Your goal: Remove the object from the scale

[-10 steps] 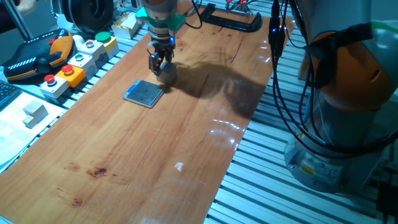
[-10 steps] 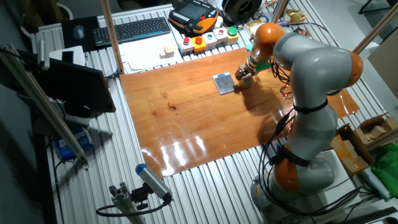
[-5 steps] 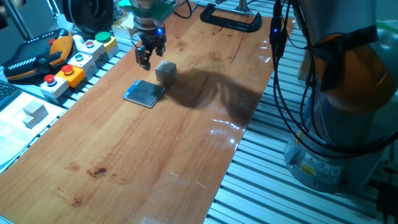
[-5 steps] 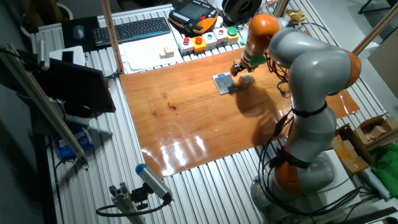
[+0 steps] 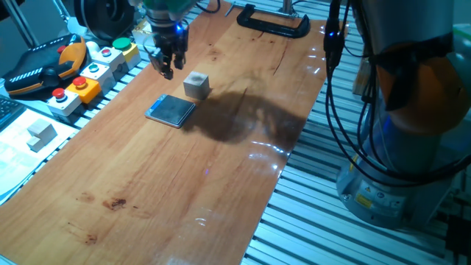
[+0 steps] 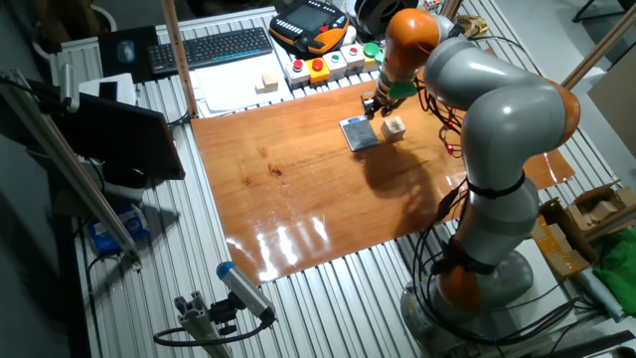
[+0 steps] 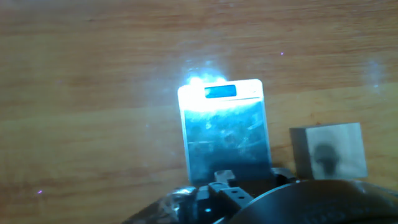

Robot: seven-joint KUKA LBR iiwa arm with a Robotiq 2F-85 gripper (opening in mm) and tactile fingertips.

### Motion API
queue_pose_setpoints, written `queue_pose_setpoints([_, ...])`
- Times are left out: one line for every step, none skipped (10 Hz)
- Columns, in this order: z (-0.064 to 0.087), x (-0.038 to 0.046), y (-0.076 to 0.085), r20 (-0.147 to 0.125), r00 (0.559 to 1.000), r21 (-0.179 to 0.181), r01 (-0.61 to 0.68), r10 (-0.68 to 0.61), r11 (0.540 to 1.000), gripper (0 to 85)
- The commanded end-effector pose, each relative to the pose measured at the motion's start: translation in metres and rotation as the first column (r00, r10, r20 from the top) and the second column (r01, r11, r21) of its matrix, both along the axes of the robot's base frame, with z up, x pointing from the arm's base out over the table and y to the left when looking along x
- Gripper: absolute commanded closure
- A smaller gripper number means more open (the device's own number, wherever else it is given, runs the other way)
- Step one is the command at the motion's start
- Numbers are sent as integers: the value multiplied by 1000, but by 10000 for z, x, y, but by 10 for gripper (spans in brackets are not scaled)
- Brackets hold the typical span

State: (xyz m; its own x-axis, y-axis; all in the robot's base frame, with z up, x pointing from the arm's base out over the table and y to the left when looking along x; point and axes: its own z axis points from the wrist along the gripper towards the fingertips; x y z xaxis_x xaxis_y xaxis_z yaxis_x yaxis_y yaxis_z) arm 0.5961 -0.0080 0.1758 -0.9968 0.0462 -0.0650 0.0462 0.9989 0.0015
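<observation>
I'm seeing the cube [image 5: 196, 85] sitting on the counter [image 5: 221, 177] just beside the scale [image 5: 171, 110] — off the pad, not touching it. My claw [image 5: 165, 65] is hovering above the counter near both, fingers apart and holding nothing — the scale's top is lying bare.

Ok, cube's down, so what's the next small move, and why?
Probably just finish closing the empty gripper and stop. The cube sits on the wooden table beside the scale, whose top is bare, and the gripper holds nothing.
</observation>
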Motion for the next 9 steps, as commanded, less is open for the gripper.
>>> queue_pose_setpoints([22,-23,29,-6,1000,1,-8,8,1000,780])
queue_pose_setpoints([47,-49,46,-15,1000,4,-18,18,1000,843])
queue_pose_setpoints([73,-87,67,-38,999,11,-36,36,999,843])
queue_pose_setpoints([95,-120,112,-52,997,2,-50,50,999,843])
queue_pose_setpoints([111,-155,153,-62,996,-12,-64,63,998,843])
queue_pose_setpoints([126,-181,150,-71,994,-15,-85,84,996,843])
queue_pose_setpoints([132,-183,131,-80,991,-11,-109,108,994,843])
queue_pose_setpoints([129,-179,122,-85,989,-5,-122,121,993,843])
queue_pose_setpoints([130,-182,123,-87,989,-4,-123,122,992,843])
